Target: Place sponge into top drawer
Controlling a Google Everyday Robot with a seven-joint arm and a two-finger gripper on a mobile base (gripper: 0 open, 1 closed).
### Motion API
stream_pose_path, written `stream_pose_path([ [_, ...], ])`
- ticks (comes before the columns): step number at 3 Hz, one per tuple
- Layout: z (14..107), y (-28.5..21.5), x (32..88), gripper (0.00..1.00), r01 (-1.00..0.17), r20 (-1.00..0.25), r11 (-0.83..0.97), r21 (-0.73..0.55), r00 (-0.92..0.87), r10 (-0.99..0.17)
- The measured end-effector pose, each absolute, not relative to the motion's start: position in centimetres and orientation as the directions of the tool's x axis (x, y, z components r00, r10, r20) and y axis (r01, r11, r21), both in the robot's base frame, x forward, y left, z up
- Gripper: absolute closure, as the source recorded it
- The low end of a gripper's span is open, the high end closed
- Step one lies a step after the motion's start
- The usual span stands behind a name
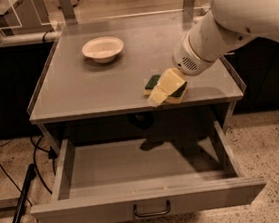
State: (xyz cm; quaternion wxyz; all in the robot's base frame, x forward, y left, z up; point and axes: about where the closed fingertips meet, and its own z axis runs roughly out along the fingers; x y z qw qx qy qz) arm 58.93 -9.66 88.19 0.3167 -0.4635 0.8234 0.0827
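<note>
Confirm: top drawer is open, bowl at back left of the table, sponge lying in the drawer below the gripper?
One thing is wrong: the sponge is not in the top drawer. It lies on the table near the front edge, with the gripper right over it. The drawer is open and the bowl sits at back left, as the camera view shows.
</note>
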Motion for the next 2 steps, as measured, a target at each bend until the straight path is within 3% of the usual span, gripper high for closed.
stream_pose_path([
  [2, 86.18, -10.0, 60.29, 0.0, -0.81, -0.591, 0.578, -0.105, -0.416, -0.691],
])
